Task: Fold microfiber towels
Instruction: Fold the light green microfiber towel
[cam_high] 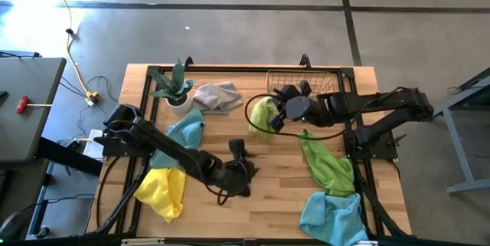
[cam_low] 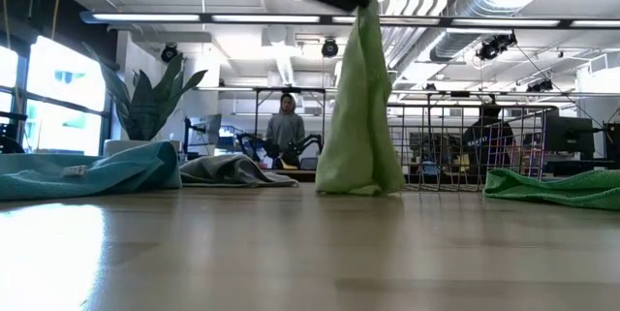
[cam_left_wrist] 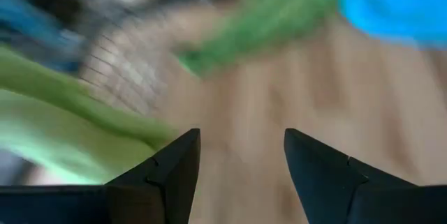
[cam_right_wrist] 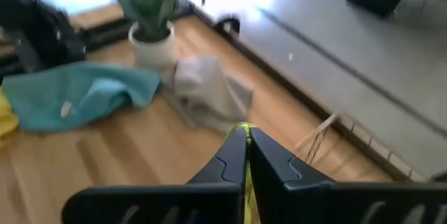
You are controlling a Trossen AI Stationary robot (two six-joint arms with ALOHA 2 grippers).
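The right hand (cam_high: 273,120) is clenched on a lime green towel (cam_high: 263,113), pinching its top edge and holding it up so the cloth hangs in a long drape, its lower end gathered on the counter (cam_high: 268,185) just in front of the wire basket (cam_high: 306,81). In the low view this lime towel (cam_low: 359,108) drops straight down from the dark hand at the top of the picture, and the right wrist view shows the two fingers (cam_right_wrist: 230,158) pressed together with a thin sliver of lime cloth between them. The left hand (cam_high: 239,152) sits near the middle of the counter, a little toward the front, with its fingers (cam_left_wrist: 171,168) spread apart and nothing between them (only bare wood shows in the gap). The second lime towel (cam_high: 328,163) lies crumpled on the right side of the counter, stretching toward the front, and a light blue towel (cam_high: 331,214) is bunched at the front right corner, touching that lime one. Another light blue towel (cam_high: 182,135) lies on the left side, partly under the left arm, with the yellow towel (cam_high: 162,188) just in front of it near the front left edge. The grey towel (cam_high: 217,95) rests at the back of the counter, just beside a potted plant (cam_high: 174,85) in a white pot. Beyond the counter, the low view shows a person (cam_low: 287,127) in the room.
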